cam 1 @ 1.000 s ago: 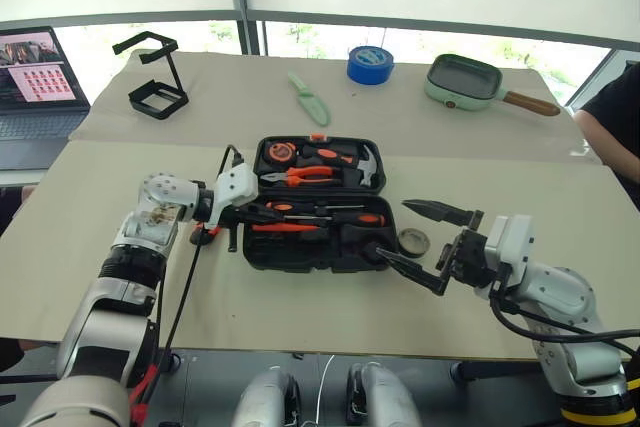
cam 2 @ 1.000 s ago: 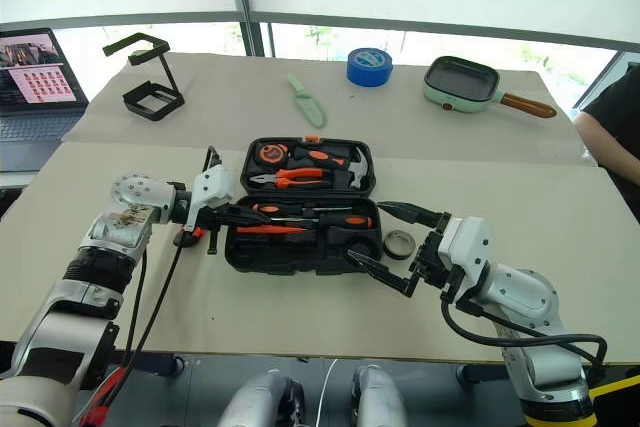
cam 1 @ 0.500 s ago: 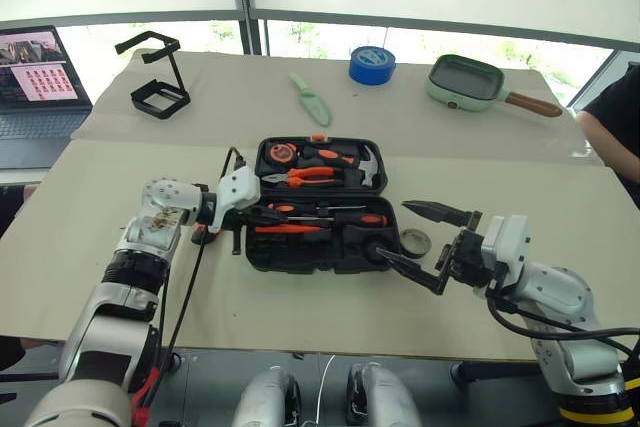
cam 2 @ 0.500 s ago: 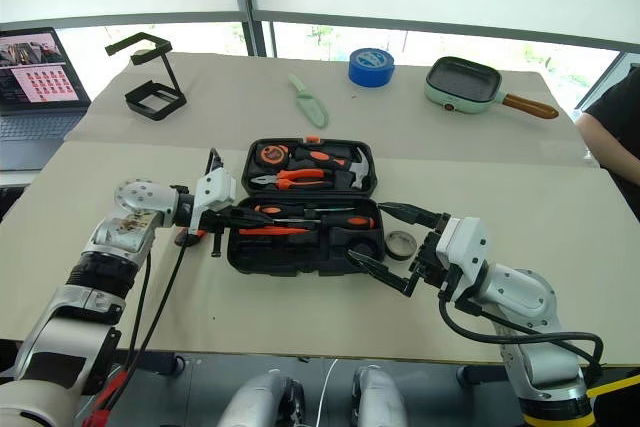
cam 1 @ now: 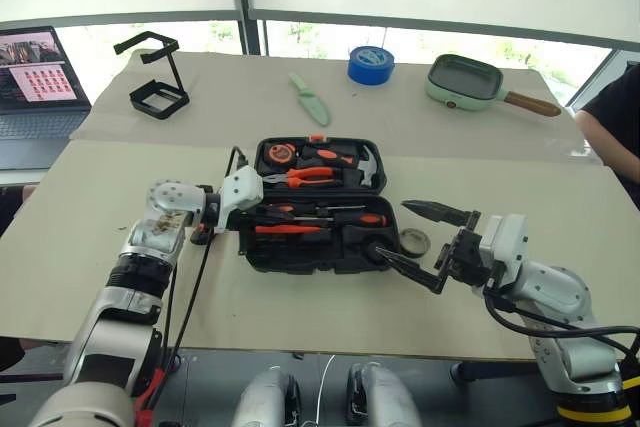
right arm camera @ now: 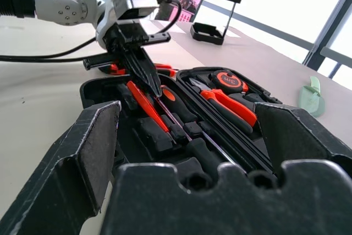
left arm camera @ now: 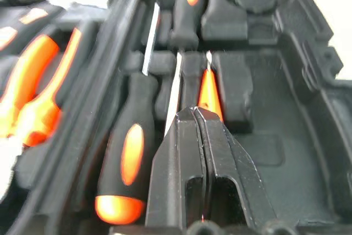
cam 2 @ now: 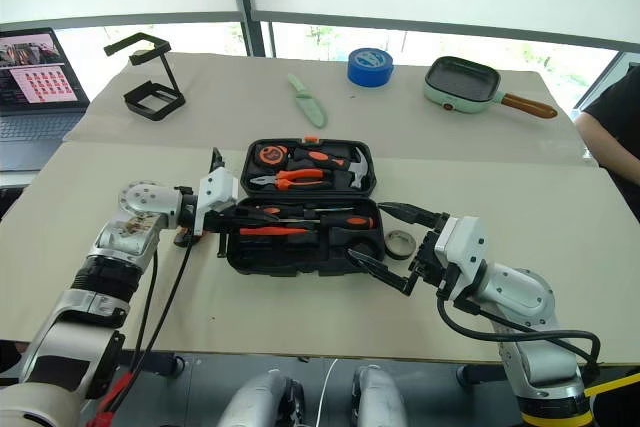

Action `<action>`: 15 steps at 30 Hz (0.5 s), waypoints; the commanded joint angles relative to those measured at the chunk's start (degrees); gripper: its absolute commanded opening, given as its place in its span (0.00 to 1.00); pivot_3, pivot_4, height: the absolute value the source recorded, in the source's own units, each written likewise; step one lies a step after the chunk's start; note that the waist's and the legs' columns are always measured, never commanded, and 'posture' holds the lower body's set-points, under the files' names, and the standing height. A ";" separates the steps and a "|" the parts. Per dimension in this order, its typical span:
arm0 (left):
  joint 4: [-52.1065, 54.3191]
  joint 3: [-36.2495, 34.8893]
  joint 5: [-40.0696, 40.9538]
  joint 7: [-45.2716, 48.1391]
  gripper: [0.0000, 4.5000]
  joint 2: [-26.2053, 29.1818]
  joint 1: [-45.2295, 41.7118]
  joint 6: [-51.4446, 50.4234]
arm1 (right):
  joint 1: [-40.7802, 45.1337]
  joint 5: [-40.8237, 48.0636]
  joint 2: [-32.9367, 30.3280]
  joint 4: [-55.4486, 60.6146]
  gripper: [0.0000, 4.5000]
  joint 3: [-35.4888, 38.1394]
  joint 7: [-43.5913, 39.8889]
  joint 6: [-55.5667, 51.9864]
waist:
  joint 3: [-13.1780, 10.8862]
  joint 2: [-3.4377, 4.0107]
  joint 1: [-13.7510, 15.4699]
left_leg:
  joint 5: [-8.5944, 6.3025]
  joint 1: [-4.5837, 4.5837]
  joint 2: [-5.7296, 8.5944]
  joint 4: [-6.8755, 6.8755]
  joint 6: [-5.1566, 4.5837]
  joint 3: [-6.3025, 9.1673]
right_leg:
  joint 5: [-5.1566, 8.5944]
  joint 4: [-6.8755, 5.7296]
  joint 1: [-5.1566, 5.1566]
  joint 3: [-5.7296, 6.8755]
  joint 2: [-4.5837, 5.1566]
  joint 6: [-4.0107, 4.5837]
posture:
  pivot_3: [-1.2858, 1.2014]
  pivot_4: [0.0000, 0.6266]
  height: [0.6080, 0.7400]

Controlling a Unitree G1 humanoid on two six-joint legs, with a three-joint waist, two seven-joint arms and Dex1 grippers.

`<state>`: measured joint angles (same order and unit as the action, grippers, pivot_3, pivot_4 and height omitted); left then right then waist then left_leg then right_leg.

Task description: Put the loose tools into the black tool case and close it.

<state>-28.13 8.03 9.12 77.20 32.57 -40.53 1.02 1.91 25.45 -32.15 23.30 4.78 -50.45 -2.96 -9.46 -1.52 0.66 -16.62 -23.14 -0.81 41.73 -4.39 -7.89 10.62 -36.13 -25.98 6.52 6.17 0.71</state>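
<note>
Black tool case (cam 1: 318, 209) open flat at frame centre on bench (cam 1: 100, 207), lid half with orange pliers toward top. Screwdrivers (cam 1: 318, 217) lie in lower half's recesses. Left gripper (left arm camera: 199, 115) fingers pressed together, tip down among screwdriver shafts, nothing clamped. Right gripper (cam 1: 420, 243) fingers wide apart, empty, at case's lower right corner. Small dark tape ring (cam 1: 413, 241) on bench just right of case. No writing legible on tools; laptop (cam 1: 38, 77) screen at upper left unreadable.

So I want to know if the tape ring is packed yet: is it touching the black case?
Apart. In the right eye view the tape ring lies on the table beside the open black case, with a thin strip of table showing between them.
</note>
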 commanded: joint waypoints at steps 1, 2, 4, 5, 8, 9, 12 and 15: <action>2.19 0.52 -1.02 -1.11 0.01 0.88 0.98 -1.78 | 0.86 0.13 0.29 0.74 1.00 0.35 0.02 1.84 | 0.00 0.00 0.01 | 0.00 0.00 0.00 0.00 0.00 0.00 | 0.00 0.00 0.00 0.00 0.00 0.00 | 0.52 0.24 1.00; 2.14 0.71 -1.32 -1.42 0.01 0.85 1.21 -2.14 | 0.92 0.11 0.31 0.65 1.00 0.36 -0.03 1.87 | 0.00 0.00 0.00 | 0.00 0.00 0.00 0.00 0.00 0.00 | 0.00 0.00 0.00 0.00 0.00 0.00 | 0.52 0.24 1.00; 2.04 0.67 -1.14 -1.67 0.01 0.48 1.48 -2.46 | 1.04 0.13 0.30 0.56 1.00 0.44 -0.11 1.85 | 0.00 0.00 0.03 | 0.00 0.00 0.00 0.00 0.00 0.00 | 0.00 0.00 0.00 0.00 -0.01 0.00 | 0.52 0.24 1.00; 2.11 0.75 -1.00 -1.62 0.01 0.30 1.64 -2.62 | 1.05 0.14 0.29 0.52 1.00 0.48 -0.15 1.84 | 0.00 0.00 0.05 | 0.00 0.00 0.00 0.00 0.00 0.00 | 0.00 -0.01 0.00 0.00 -0.01 0.00 | 0.52 0.24 1.00; 2.25 1.57 -1.43 -1.52 0.01 0.10 2.18 -2.71 | 1.01 0.23 0.22 0.49 1.00 0.58 -0.27 1.81 | 0.00 0.01 0.03 | 0.00 0.01 0.00 0.00 0.00 0.00 | 0.00 0.00 0.01 -0.01 0.00 -0.01 | 0.52 0.24 1.00; 2.19 1.94 -1.70 -1.55 0.01 0.06 2.37 -3.14 | 1.03 0.23 0.20 0.43 1.00 0.59 -0.33 1.82 | 0.00 0.01 0.02 | 0.00 0.01 0.00 0.00 0.00 0.00 | 0.00 0.00 0.01 -0.01 0.00 -0.01 | 0.52 0.24 1.00; 2.22 2.64 -2.10 -1.09 0.01 0.02 2.93 -2.31 | 1.12 0.22 0.15 0.31 1.00 0.61 -0.45 1.84 | 0.01 0.02 0.02 | 0.00 0.02 0.00 0.00 0.00 -0.01 | 0.00 -0.01 0.01 -0.02 0.00 0.00 | 0.52 0.24 1.00; 2.53 2.64 -2.15 -1.02 0.01 -0.06 3.29 -0.38 | 1.24 0.13 0.15 0.14 1.00 0.67 -0.50 1.97 | 0.03 0.05 0.02 | 0.00 0.06 0.00 0.00 0.00 -0.02 | 0.00 -0.01 0.02 -0.05 0.00 0.00 | 0.52 0.24 1.00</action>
<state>-26.37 9.76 7.74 75.74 32.69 -37.93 -0.74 2.14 25.42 -31.87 22.83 4.75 -50.77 -2.91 -9.43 -1.47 0.67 -16.62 -23.08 -0.81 41.73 -4.39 -7.92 10.62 -36.14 -25.96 6.47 6.17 0.71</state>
